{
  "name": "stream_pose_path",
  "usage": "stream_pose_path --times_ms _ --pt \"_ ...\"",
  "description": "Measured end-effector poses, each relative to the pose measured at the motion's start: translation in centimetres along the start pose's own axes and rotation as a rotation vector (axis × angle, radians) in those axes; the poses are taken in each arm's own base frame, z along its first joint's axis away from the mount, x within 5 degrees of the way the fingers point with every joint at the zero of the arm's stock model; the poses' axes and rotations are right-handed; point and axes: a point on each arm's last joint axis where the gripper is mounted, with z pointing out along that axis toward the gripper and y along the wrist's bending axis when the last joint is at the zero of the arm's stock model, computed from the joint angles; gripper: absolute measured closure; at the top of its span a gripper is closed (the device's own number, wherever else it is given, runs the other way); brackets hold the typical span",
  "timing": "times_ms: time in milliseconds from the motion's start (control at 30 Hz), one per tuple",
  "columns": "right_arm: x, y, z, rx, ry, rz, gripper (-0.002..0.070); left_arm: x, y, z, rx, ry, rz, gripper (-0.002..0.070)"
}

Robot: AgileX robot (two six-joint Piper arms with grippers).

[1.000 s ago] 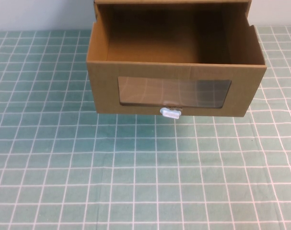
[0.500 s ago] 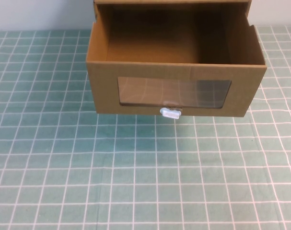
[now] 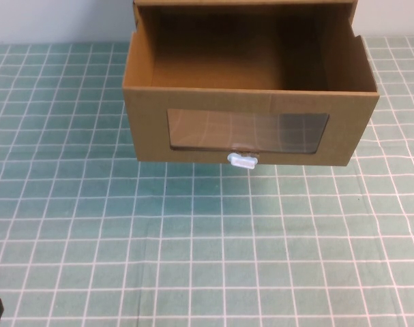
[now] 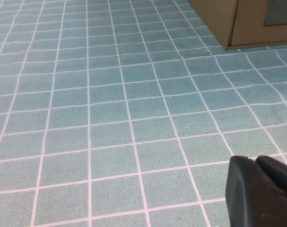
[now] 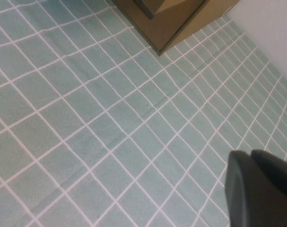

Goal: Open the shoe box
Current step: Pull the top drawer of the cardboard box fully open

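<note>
"Black tips were all that showed of the left tool (image 4: 256,163)," said the first observer. "It hung low over the green-gridded tabletop (image 3: 193,238) at the near left corner, well apart from the shoe box (image 3: 149,129), with its fingers pressed together on nothing. It looked parked there to keep clear."

"And the box itself?" asked the second.

"It sat at the far middle of the tabletop. Its brown drawer (image 3: 251,92) stood drawn out toward the robot, with the clear window (image 3: 247,131) and small white handle (image 3: 242,161) facing the near side. By that, the opening looked done or nearly so."

"Was anything in it?"

"Nothing that showed. There was only bare cardboard floor and walls, and the back lay shadowed under the outer sleeve (image 3: 247,3)."

"And the right tool (image 5: 251,156)?"

"It was outside the high view. Its own camera showed it low over the tabletop, well apart from a corner of the box, closed and empty, probably withdrawn too."
</note>
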Motion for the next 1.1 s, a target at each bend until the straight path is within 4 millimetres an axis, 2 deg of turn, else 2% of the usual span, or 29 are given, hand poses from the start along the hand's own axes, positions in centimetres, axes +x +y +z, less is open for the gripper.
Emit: stream_pose_path --times_ms 767,900,1100 --pt "0.1 -0.1 -0.2 0.006 -0.005 0.017 0.0689 0.0 0.0 0.0 -0.001 0.000 0.004 0.0680" --pt "0.9 -0.3 -1.1 0.089 0.026 0.118 0.0689 0.0 0.0 0.0 -0.001 0.000 0.006 0.0680" --pt "2.1 -0.5 -3.7 0.340 0.035 0.307 0.0689 0.0 0.0 0.0 -0.001 0.000 0.006 0.0680"
